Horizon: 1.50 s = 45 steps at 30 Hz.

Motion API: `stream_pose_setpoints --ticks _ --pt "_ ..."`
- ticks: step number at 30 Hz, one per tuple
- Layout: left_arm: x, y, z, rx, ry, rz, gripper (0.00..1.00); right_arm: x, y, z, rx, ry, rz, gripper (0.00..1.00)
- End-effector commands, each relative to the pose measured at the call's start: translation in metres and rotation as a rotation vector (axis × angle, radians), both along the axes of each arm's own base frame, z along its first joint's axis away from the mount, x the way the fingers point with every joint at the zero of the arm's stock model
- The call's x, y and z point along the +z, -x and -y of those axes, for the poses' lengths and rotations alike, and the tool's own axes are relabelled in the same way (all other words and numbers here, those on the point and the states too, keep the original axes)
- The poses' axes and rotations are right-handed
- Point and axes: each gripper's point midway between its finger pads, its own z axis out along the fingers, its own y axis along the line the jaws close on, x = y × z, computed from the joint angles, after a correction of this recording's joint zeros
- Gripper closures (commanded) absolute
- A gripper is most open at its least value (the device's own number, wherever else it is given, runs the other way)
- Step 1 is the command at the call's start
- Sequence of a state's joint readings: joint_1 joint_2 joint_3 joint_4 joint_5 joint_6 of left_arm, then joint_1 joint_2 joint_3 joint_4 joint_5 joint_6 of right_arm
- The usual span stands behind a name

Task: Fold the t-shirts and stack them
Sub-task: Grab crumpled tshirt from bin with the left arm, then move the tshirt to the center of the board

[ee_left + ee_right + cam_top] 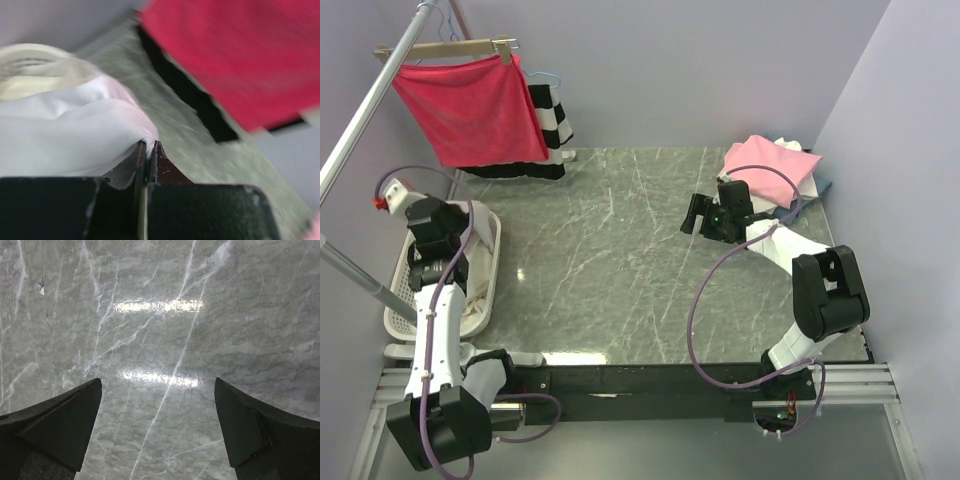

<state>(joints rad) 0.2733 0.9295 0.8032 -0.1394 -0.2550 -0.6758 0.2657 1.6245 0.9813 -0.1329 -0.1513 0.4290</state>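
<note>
Left fingers [131, 167] clamped tight on white t-shirt [65, 135] at basket [492, 262], grip for hauling it out to fold, I'd say. Right fingers [65, 420] wide apart over surface [610, 270], poised. Pink t-shirt [770, 160] atop far-right pile.

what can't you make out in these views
Top view: what is in the basket, covered by the left arm.
Left wrist view: blurred; the white t-shirt in the left gripper runs off the left edge.
Top view: how many shirts lie under the pink t-shirt, which covers them.
</note>
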Motion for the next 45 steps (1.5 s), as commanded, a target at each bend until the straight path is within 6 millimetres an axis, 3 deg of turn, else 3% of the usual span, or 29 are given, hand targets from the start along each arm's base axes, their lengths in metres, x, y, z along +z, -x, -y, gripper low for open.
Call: stream_pose_setpoints --ticks 1,2,4,5,7,8,14,16,17,19,20,22,23,26,29,30,33,34,36,37,40,41,42,44,45 --pt "0.091 -0.035 0.069 -0.419 -0.031 0.253 0.99 0.02 -0.018 0.0 -0.014 -0.001 0.07 0.0" --pt "0.117 -0.038 0.089 -0.492 -0.058 0.293 0.99 0.02 -0.018 0.004 -0.034 0.013 0.075 0.0" --pt "0.131 -0.049 0.11 -0.558 -0.101 0.279 0.99 0.032 -0.017 0.006 -0.044 0.009 0.108 0.0" --pt "0.151 -0.048 0.141 -0.632 -0.122 0.292 0.99 0.038 -0.017 0.007 -0.053 0.004 0.122 0.0" --pt "0.16 -0.055 0.166 -0.696 -0.154 0.288 0.99 0.055 -0.016 0.007 -0.062 -0.016 0.165 0.0" --pt "0.173 -0.051 0.189 -0.758 -0.156 0.318 0.99 0.06 -0.015 0.007 -0.065 -0.025 0.176 0.0" --pt "0.191 -0.049 0.257 -0.934 -0.166 0.369 0.99 0.096 -0.004 0.011 -0.077 -0.058 0.27 0.0" --pt "0.193 -0.046 0.289 -1.053 -0.176 0.377 0.99 0.103 -0.002 0.016 -0.092 -0.047 0.298 0.0" --pt "0.212 -0.041 0.296 -1.068 -0.189 0.412 0.99 0.104 -0.002 0.017 -0.098 -0.041 0.305 0.0" --pt "0.219 -0.041 0.308 -1.081 -0.231 0.41 0.99 0.105 -0.002 0.02 -0.104 -0.03 0.311 0.0" --pt "0.238 -0.035 0.313 -1.08 -0.239 0.447 0.99 0.104 -0.002 0.02 -0.103 -0.03 0.308 0.0" --pt "0.25 -0.035 0.316 -1.087 -0.241 0.468 0.99 0.103 -0.003 0.018 -0.095 -0.029 0.305 0.0" --pt "0.269 -0.029 0.316 -1.092 -0.247 0.509 0.99 0.1 -0.004 0.018 -0.096 -0.026 0.298 0.0" --pt "0.297 -0.015 0.327 -1.155 -0.245 0.573 0.99 0.094 -0.007 0.02 -0.101 -0.016 0.293 0.0" --pt "0.301 0.0 0.349 -1.277 -0.244 0.596 0.99 0.089 -0.009 0.023 -0.118 0.004 0.281 0.0" --pt "0.292 -0.003 0.354 -1.295 -0.238 0.572 0.99 0.089 -0.009 0.025 -0.123 0.009 0.278 0.0" --pt "0.239 -0.025 0.361 -1.274 -0.201 0.459 0.97 0.094 -0.006 0.041 -0.193 0.056 0.299 0.0" --pt "0.194 -0.042 0.358 -1.221 -0.182 0.36 0.96 0.096 -0.005 0.046 -0.212 0.068 0.309 0.0" --pt "0.157 -0.056 0.357 -1.184 -0.159 0.306 0.97 0.104 0.001 0.059 -0.26 0.099 0.34 0.0" --pt "0.115 -0.061 0.357 -1.174 -0.143 0.221 0.98 0.107 0.003 0.064 -0.274 0.112 0.348 0.0" --pt "0.044 -0.074 0.357 -1.146 -0.119 0.096 0.96 0.122 0.014 0.078 -0.321 0.137 0.393 0.0" --pt "0.027 -0.079 0.353 -1.113 -0.117 0.061 0.85 0.127 0.016 0.081 -0.332 0.136 0.408 0.0" --pt "0.006 -0.085 0.351 -1.089 -0.114 0.017 0.48 0.135 0.021 0.084 -0.339 0.128 0.434 0.0" --pt "-0.025 -0.088 0.342 -1.038 -0.122 -0.047 0.28 0.144 0.026 0.084 -0.337 0.114 0.459 0.0" --pt "-0.036 -0.094 0.33 -0.967 -0.141 -0.077 0.23 0.15 0.029 0.083 -0.331 0.099 0.477 0.0"
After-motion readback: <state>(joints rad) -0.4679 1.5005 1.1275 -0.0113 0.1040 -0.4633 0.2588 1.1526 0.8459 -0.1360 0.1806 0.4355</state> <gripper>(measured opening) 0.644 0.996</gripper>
